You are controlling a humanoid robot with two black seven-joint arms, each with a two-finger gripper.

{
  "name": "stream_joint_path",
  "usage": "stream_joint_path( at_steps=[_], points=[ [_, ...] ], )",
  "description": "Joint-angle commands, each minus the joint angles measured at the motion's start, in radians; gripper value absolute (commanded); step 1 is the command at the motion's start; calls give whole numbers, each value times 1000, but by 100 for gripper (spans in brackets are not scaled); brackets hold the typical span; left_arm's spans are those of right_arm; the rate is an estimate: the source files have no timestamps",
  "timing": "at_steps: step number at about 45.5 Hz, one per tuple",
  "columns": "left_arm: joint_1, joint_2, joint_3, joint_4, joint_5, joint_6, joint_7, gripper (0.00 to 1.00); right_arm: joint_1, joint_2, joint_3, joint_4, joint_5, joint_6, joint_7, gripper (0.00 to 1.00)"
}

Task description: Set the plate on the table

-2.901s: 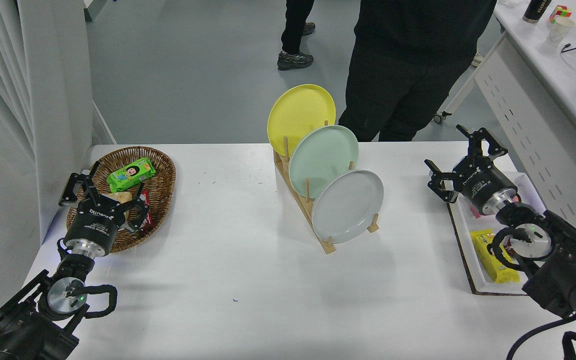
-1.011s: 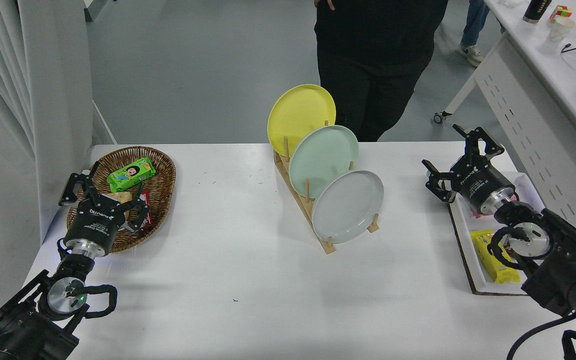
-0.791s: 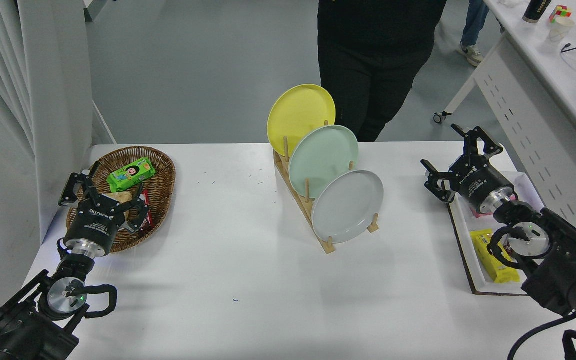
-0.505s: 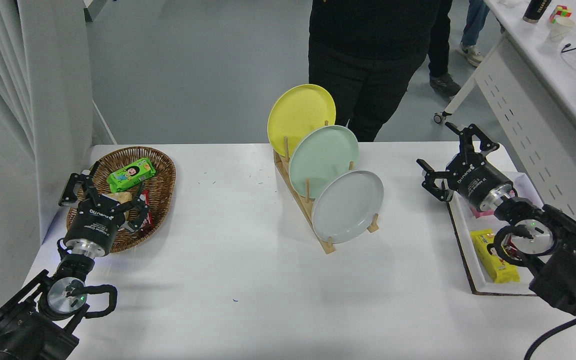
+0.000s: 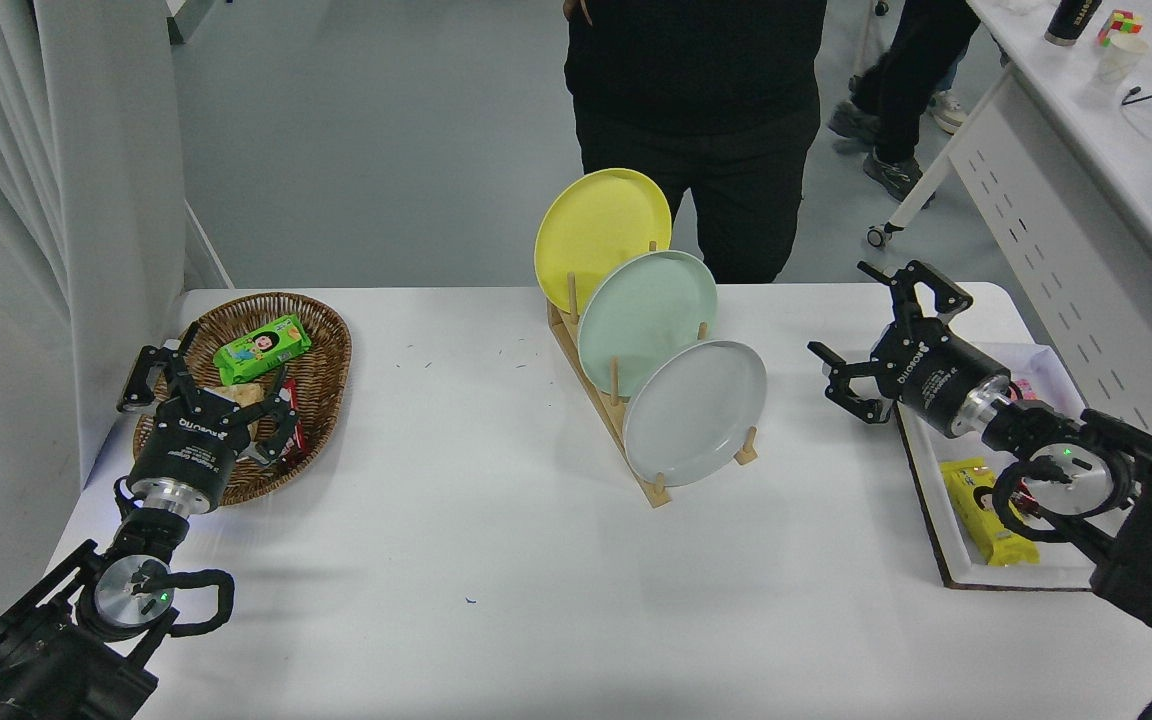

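Note:
The light grey plate (image 5: 694, 412) stands on edge in the front slot of a wooden rack (image 5: 658, 488) on the white table (image 5: 496, 560), in front of a mint green plate (image 5: 646, 318) and a yellow plate (image 5: 601, 232). My right gripper (image 5: 871, 325) is open and empty, hovering over the table to the right of the grey plate, a short gap away from it. My left gripper (image 5: 204, 385) is open and parked at the lower left over the wicker basket.
A wicker basket (image 5: 321, 365) with snack packs sits at the left. A white tray (image 5: 936, 500) with a yellow snack bar lies at the right edge. A person in black (image 5: 696, 90) stands behind the rack; a white desk (image 5: 1086, 190) is at the far right.
My right gripper has moved left and slightly forward, off the tray and toward the grey plate. The person at the far side has shifted left. The plates and left arm have not moved.

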Motion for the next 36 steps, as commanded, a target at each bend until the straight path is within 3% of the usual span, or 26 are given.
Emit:
stream_joint_path(
  at_steps=[1,36],
  points=[
    [0,0,0,1,0,1,0,98,0,-25,-65,84,17,-48,0,98],
    [0,0,0,-1,0,-1,0,98,97,6,-210,107,13,-79,-8,94]
  ],
)
